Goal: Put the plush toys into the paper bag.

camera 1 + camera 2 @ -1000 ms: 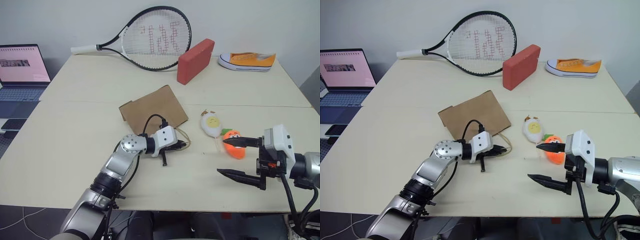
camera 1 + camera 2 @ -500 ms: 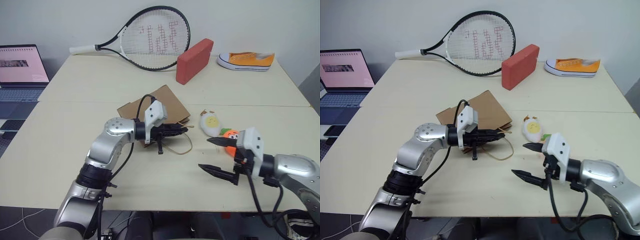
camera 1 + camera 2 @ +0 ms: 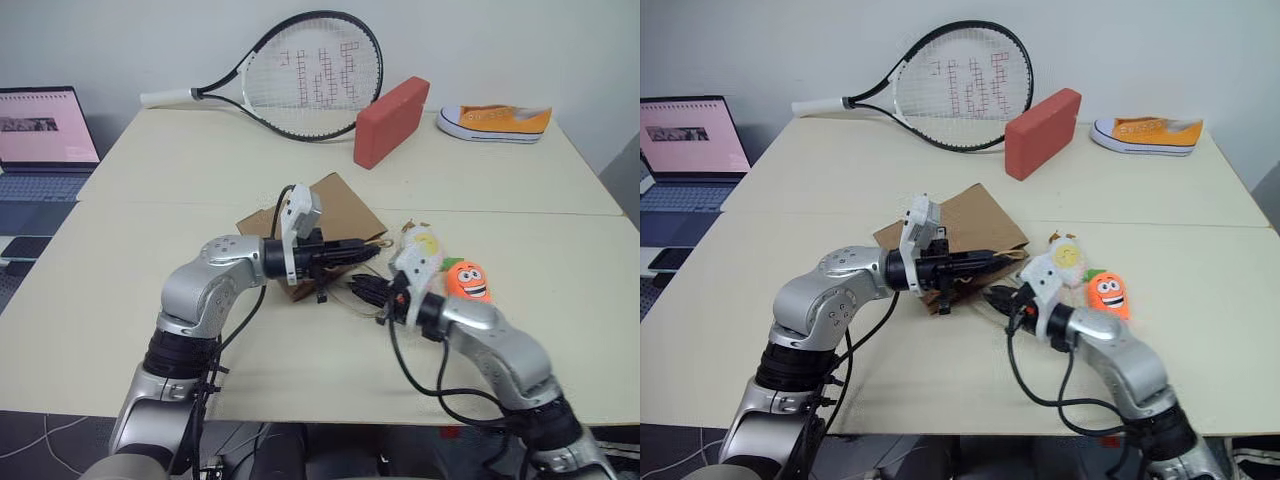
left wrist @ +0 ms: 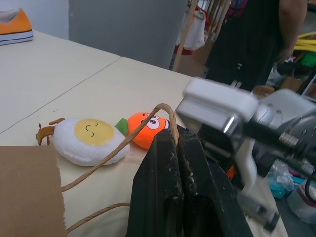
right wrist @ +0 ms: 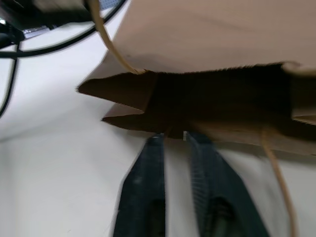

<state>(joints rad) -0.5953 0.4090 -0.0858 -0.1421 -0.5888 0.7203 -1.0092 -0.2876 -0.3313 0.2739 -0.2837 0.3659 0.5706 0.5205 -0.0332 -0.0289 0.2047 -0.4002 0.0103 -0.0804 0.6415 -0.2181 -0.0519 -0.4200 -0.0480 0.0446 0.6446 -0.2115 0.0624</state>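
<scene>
Your left gripper (image 3: 372, 245) is clamped on a handle of the paper bag (image 3: 345, 212) at table centre. Your right gripper (image 5: 173, 139), fingers together, meets the bag's open mouth. Egg toy (image 4: 88, 139) and carrot toy (image 3: 467, 281) lie at three o'clock.

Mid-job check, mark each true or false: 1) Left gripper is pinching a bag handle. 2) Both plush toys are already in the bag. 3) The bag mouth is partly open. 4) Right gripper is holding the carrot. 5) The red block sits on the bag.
1) True: the left gripper is shut on a handle of the paper bag.
2) False: the egg and carrot lie on the table beside the bag.
3) True: the right wrist view shows a dark gap.
4) False: the right gripper, shut, is at the bag's mouth.
5) False: the red block lies apart, by the racket.
</scene>
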